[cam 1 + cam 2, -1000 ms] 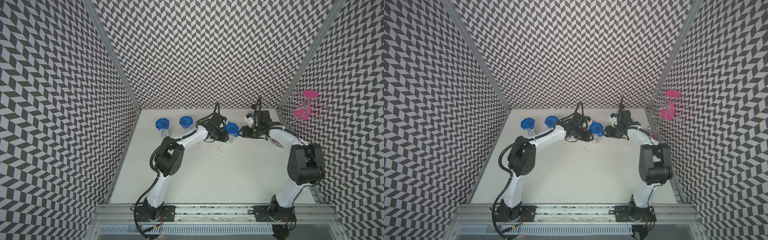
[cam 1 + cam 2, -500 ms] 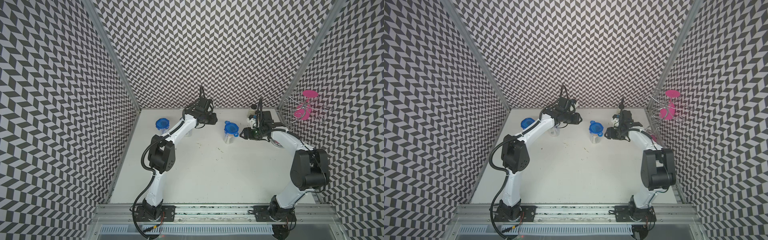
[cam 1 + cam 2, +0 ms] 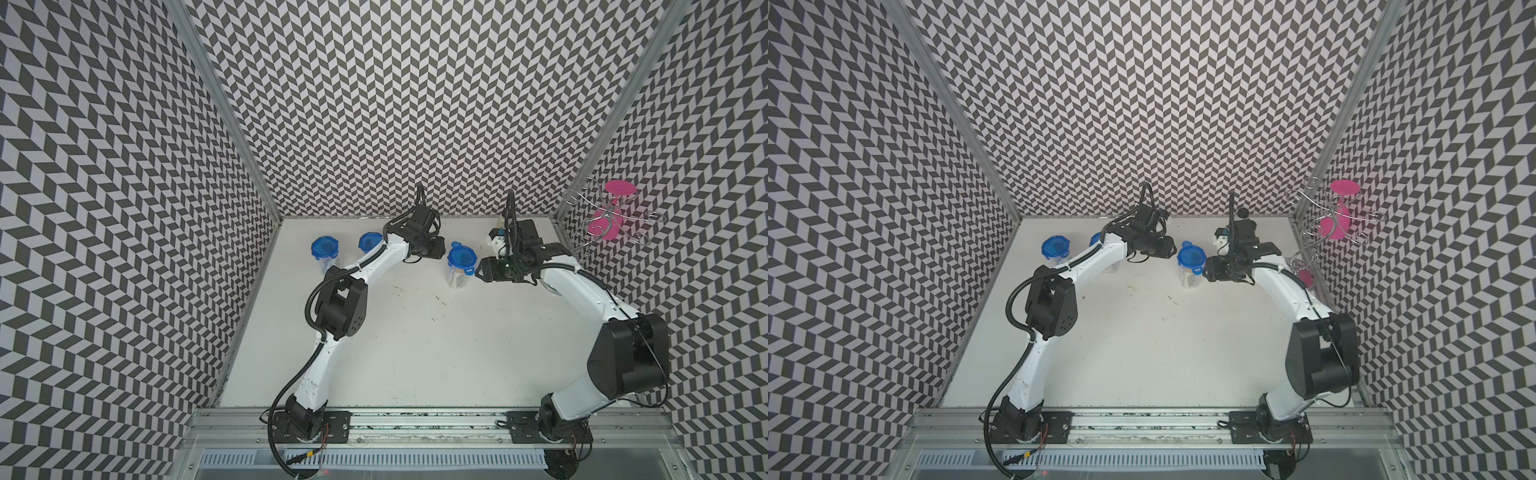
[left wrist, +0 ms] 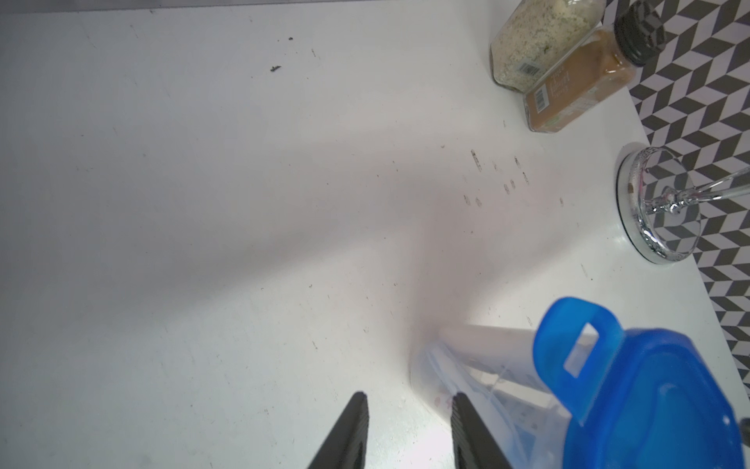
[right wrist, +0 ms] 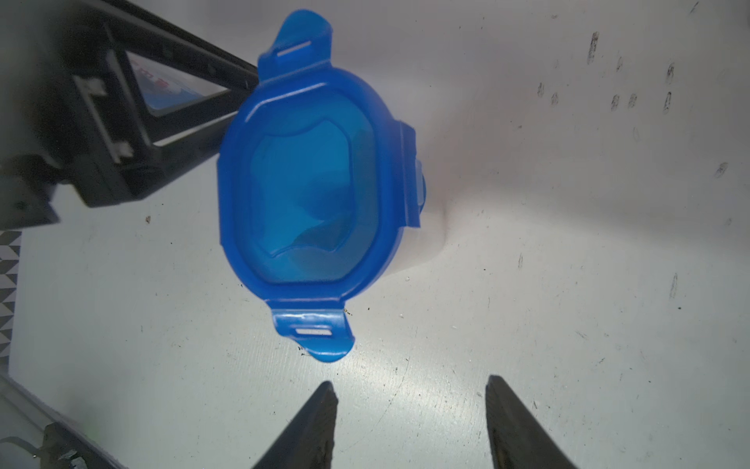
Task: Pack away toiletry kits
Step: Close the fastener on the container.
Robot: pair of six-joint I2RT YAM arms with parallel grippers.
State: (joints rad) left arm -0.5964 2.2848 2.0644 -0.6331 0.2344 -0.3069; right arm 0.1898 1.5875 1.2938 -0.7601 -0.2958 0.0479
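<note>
Three clear cups with blue lids stand along the back of the white table. The right cup (image 3: 460, 266) (image 3: 1190, 268) lies between my two grippers. Its lid (image 5: 316, 182) has two tabs sticking out and one side tab folded down. White and blue items show blurred through its wall (image 4: 487, 377). My left gripper (image 3: 443, 250) (image 4: 410, 400) is open and empty, its tips just beside the cup. Opposite it, my right gripper (image 3: 477, 270) (image 5: 410, 383) is open and empty, a little short of the near tab. The left cup (image 3: 325, 249) stands free; another cup (image 3: 370, 241) is partly hidden behind my left arm.
Two black-capped spice jars (image 4: 580, 81) stand by the patterned wall. A wire stand (image 3: 602, 216) with pink discs rises at the back right, its chrome base (image 4: 649, 211) on the table near the cup. Patterned walls close off three sides.
My left gripper left the right cup, swung back toward the rear cups, and has returned beside the right cup. The right gripper opened a little wider and stayed by the cup.
</note>
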